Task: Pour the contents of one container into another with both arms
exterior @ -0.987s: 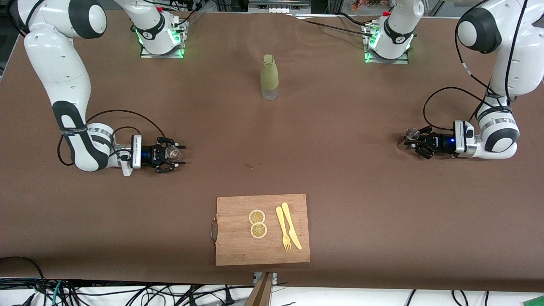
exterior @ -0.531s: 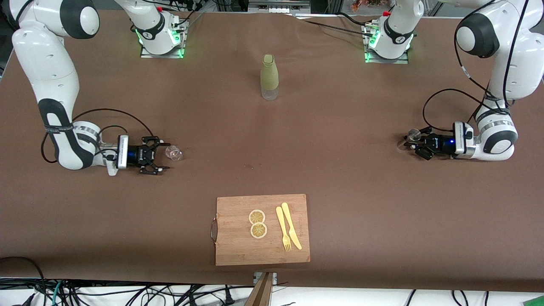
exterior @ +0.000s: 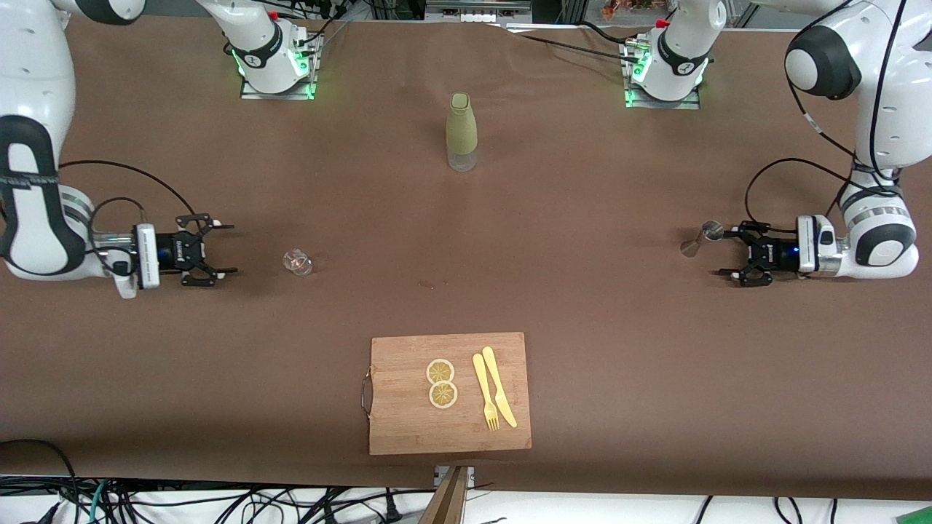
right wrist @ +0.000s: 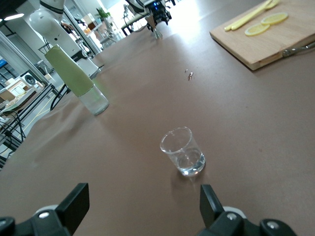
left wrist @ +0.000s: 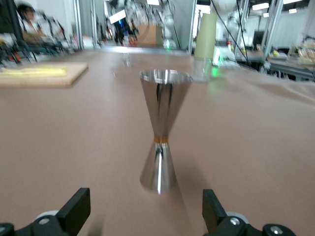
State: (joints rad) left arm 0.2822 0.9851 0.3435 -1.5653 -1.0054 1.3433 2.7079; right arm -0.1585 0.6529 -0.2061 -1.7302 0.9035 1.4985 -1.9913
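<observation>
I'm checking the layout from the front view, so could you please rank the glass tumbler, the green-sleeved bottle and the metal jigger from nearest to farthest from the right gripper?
From the open right gripper:
1. Glass tumbler, just ahead of its fingers.
2. Green-sleeved bottle, mid-table, toward the bases.
3. Metal jigger, at the left arm's end, before the open left gripper.

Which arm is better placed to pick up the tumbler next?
Right. The right gripper is open beside the upright tumbler, at its arm's end. The left gripper, also open, faces the jigger at the table's opposite end.

From high across the table we face both bases. Our wrist cameras sit low, each looking toward the green bottle [exterior: 461, 132], which all views share.
</observation>
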